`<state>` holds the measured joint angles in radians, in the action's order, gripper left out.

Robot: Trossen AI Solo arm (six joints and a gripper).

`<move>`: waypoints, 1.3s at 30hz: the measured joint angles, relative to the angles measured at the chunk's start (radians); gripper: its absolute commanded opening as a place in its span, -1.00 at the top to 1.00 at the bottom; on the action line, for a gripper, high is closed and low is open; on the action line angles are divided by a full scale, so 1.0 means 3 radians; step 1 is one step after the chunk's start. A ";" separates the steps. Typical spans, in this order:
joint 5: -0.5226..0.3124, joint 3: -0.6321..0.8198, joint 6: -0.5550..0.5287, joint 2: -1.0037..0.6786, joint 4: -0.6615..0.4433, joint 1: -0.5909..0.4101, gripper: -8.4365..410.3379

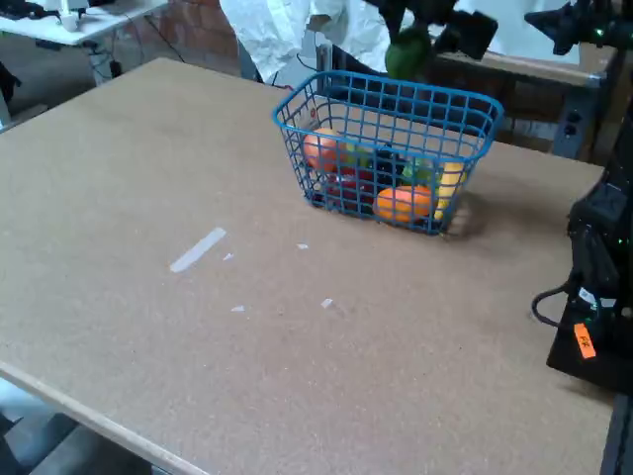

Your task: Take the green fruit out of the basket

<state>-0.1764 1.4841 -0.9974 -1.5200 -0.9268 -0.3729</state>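
The counter (198, 327) is wide and bare near the front, with only a strip of tape (198, 248) and a few small bits on it, so there is lots of room to set something down. Farther back sits the blue basket (465, 107), with an orange (404, 203), a yellow piece (450, 183) and a reddish fruit (319, 148) inside. Above its far rim hangs the green fruit (407, 51), already up out of the basket. The dark end effector (420, 30) seems closed on it, though its tips are hard to see. I think the best move now is to carry the fruit sideways, clear of the rim, then lower it gently onto the bare counter. A black box (598, 297) with cables stands at the right edge, so keep away from there.
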 measured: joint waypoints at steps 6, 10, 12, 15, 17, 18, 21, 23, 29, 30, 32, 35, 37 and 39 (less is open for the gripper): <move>0.0116 0.0099 0.0191 0.0000 -0.0098 0.0142 -0.04; 0.0125 0.0099 0.0450 -0.0015 -0.0118 0.0301 -0.04; 0.0126 0.0098 0.0568 -0.0020 -0.0120 0.0393 -0.04; 0.0127 0.0098 0.0690 -0.0022 -0.0099 0.0552 -0.04; 0.0127 0.0098 0.0764 -0.0022 -0.0056 0.0656 -0.04; 0.0127 0.0098 0.0805 -0.0022 -0.0034 0.0711 -0.04; 0.0127 0.0098 0.0963 -0.0022 0.0015 0.0866 -0.04; 0.0127 0.0098 0.1058 -0.0024 0.0050 0.0970 -0.04; 0.0128 0.0098 0.1321 -0.0060 0.0107 0.1240 -0.04; 0.0128 0.0098 0.1369 -0.0074 0.0118 0.1279 -0.04; 0.0128 0.0098 0.1439 -0.0116 0.0125 0.1361 -0.04; 0.0128 0.0098 0.1483 -0.0206 0.0136 0.1475 -0.04; 0.0128 0.0098 0.1481 -0.0272 0.0150 0.1545 -0.04; 0.0128 0.0098 0.1462 -0.0337 0.0154 0.1609 -0.04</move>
<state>-0.1379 1.5135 -0.5587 -1.6211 -0.8806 0.1097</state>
